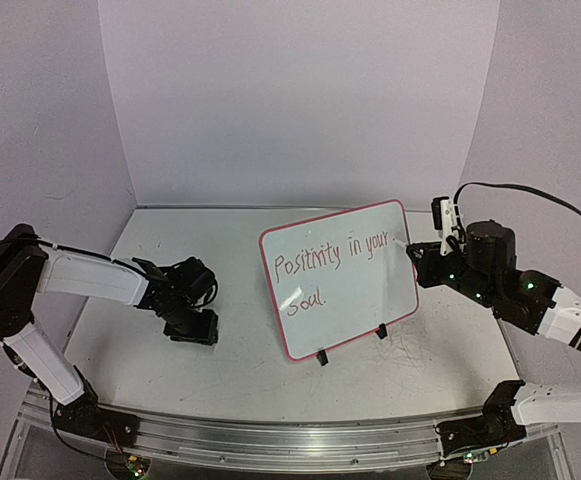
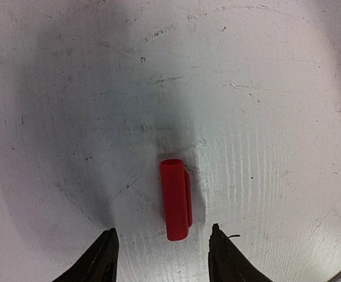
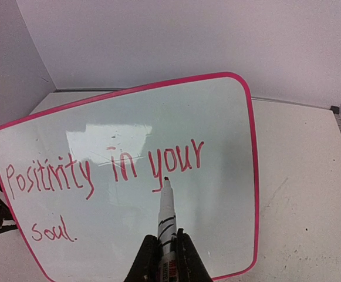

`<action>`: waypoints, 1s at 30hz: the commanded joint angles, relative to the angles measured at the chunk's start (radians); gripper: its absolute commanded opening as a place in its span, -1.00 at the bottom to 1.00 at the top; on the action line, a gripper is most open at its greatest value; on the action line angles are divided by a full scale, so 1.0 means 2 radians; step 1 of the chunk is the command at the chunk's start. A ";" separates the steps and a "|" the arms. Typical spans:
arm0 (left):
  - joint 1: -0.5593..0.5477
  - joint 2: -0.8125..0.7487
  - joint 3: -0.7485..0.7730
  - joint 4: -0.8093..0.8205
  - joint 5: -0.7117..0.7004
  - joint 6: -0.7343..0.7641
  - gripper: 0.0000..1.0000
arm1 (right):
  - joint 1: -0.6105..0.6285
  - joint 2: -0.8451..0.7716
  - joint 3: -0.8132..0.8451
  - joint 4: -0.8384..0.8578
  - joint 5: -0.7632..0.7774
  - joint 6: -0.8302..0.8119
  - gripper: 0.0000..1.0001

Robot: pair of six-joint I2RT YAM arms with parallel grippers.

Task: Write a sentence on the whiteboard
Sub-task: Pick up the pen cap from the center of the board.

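**Left:** left gripper (image 2: 161, 234), jaws spread astride a small red cylindrical plastic marker cap (image 2: 175, 200) lying on the scuffed white table (image 1: 170, 370); neither finger touches it.

**Centre:** rectangular glossy whiteboard (image 1: 370, 300) with a thin pink-red frame, propped on two black clip feet (image 1: 322, 357). It bears the red handwritten sentence (image 1: 335, 253) "Positivity in your Soul." in two lines.

**Right:** right gripper (image 3: 165, 258), pinching a white-barrelled marker (image 3: 166, 205), its red tip at the board under "your".

The board looks light, slick and easily tipped; hold its frame, never the smudgeable lettering.
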 commanded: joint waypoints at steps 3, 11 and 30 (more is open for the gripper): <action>0.002 0.035 0.044 0.019 -0.013 0.020 -0.07 | 0.000 -0.019 -0.009 0.009 -0.018 -0.003 -1.00; 0.000 0.055 0.033 0.018 -0.024 0.026 -0.52 | 0.000 -0.015 -0.003 0.007 -0.023 0.001 -1.00; -0.001 -0.100 0.047 -0.018 -0.088 0.062 -1.00 | 0.000 -0.044 0.034 -0.006 -0.038 0.043 -1.00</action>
